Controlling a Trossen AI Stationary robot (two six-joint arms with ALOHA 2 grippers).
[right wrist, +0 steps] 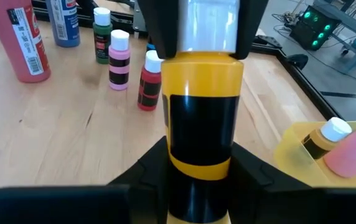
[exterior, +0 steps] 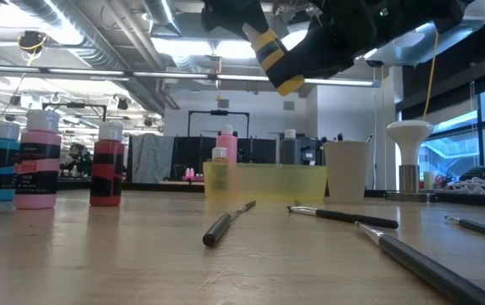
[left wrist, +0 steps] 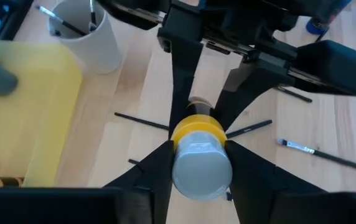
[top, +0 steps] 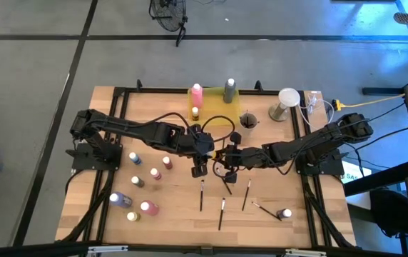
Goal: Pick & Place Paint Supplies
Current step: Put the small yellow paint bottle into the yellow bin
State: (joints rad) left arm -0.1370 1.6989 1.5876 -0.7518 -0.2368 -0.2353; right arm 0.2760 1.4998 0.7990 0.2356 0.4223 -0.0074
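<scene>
Midair, yellow paint bottle (right wrist: 201, 118) clamped between left tool (left wrist: 201, 163) and right tool (right wrist: 200, 177), both grasping it

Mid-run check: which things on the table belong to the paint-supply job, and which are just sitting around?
Job items:
- yellow bottle, held in the air between left gripper and right gripper
- loose paint bottles on the table's left side
- paintbrushes lying near the front
- pink bottle in the yellow tray

Bystanders:
- cup
- white lamp-like stand
</scene>
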